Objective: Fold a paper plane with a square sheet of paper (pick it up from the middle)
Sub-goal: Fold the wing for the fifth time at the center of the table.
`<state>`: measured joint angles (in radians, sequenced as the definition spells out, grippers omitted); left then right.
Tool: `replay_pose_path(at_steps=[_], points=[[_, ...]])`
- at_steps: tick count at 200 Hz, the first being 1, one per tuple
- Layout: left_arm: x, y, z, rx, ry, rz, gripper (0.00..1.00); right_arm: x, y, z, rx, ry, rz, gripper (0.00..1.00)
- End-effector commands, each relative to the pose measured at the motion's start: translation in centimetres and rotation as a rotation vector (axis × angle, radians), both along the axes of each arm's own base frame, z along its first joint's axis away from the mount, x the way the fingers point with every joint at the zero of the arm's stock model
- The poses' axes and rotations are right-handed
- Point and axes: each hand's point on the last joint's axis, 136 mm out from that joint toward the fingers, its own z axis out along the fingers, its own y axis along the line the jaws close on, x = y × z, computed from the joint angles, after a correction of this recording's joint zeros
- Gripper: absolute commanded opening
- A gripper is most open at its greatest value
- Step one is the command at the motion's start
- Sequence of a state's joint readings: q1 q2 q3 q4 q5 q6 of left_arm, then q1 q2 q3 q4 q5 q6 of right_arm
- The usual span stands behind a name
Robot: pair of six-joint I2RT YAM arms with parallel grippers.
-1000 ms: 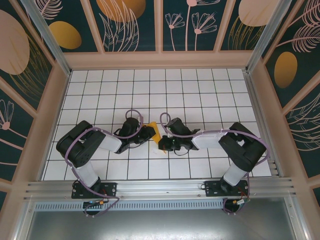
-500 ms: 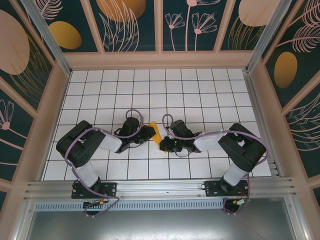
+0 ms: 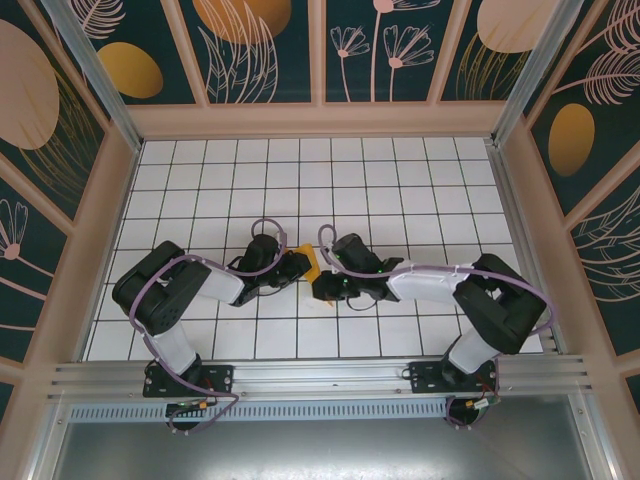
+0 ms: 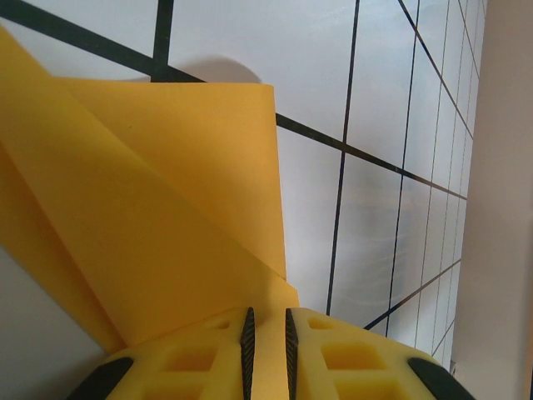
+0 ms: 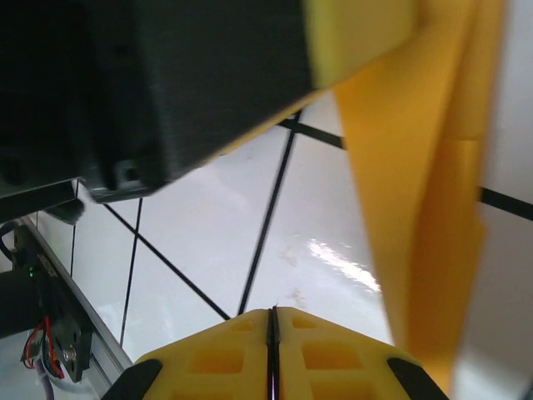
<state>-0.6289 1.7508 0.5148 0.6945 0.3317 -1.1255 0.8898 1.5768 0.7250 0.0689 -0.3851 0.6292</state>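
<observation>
Jaws, left: we see them closed to a thin slit on one corner of the square sheet of paper (image 4: 166, 208), pinching it.
Reason for that hold: we judge it props the sheet up and steadies it so a crease can be worked.
Paper: partly folded, tilted above the middle of the worktop (image 3: 400, 180), between the two arms.
Jaws, right: pressed together and gripping nothing. The paper hangs just beside them, and we judge they are placed to press it.
</observation>
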Motion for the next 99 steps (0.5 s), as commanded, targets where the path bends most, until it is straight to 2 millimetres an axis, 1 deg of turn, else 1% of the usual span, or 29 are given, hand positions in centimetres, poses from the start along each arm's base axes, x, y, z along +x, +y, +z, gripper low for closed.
replay_pose_path(at_steps=[1,25,52,99], points=[[-0.7,1.5,-2.8,0.110,0.053,0.019,0.22,-0.5,-0.7,-2.1,-0.110,0.004,0.028,0.11],[-0.7,1.5,-2.8,0.111,0.055,0.017,0.22,-0.1,-1.5,-3.3,-0.146,0.005,-0.010,0.11],[-0.7,1.5,-2.9,0.116,0.055,0.015,0.22,0.1,-2.4,-4.1,-0.126,0.034,-0.055,0.11],[-0.8,1.6,-3.1,0.119,0.058,0.016,0.22,-0.4,-3.2,-4.4,-0.041,0.080,-0.085,0.11]])
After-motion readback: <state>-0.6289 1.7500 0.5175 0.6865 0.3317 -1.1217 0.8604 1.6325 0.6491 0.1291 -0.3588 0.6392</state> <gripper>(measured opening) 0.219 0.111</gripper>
